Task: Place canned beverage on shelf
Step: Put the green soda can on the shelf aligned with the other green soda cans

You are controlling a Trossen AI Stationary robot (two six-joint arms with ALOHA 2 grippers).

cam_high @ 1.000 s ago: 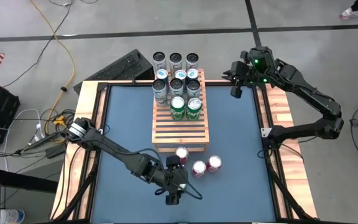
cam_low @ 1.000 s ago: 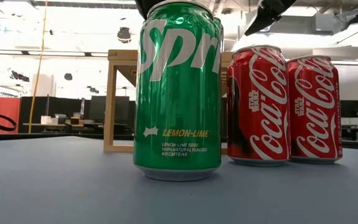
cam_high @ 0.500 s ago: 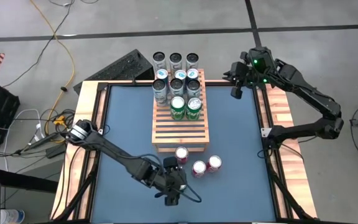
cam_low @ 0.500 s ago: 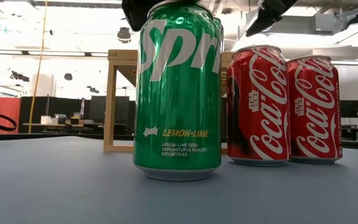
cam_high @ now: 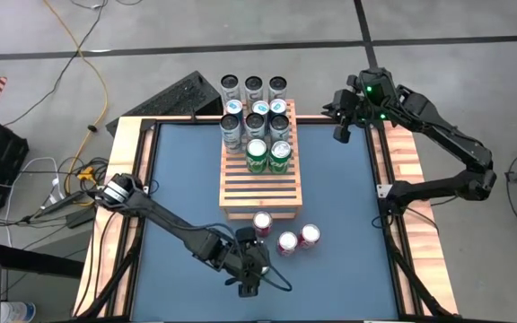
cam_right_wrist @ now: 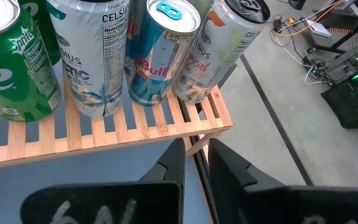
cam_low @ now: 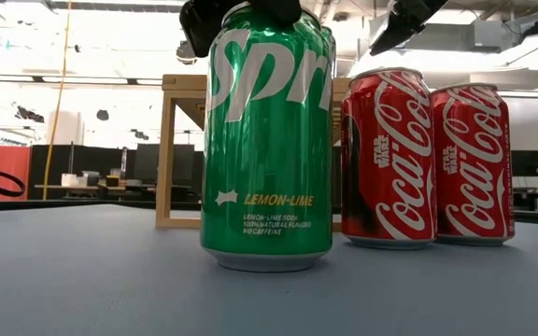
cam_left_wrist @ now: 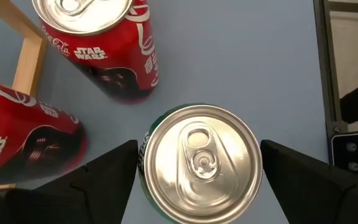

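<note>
A green Sprite can (cam_left_wrist: 199,163) stands upright on its base on the blue table top, near the front edge and in front of the shelf (cam_high: 260,184). My left gripper (cam_left_wrist: 199,147) is open above it. Its two fingers stand on either side of the can's top (cam_low: 267,19); I see no touch. In the high view the left gripper (cam_high: 249,274) hides this can. My right gripper (cam_right_wrist: 195,163) waits at the table's far right, slightly open, holding nothing, beside the shelf's far corner (cam_right_wrist: 219,121).
Three red Coca-Cola cans (cam_high: 262,222) (cam_high: 286,242) (cam_high: 309,235) stand close by, between the green can and the shelf's near end. Several cans (cam_high: 257,126) fill the shelf's far half; its near slats are bare. A wooden frame (cam_high: 133,179) borders the table.
My left gripper has sunk down over the green can; in the low view its dark fingers now reach lower on both sides of the can's top. The can has not moved.
</note>
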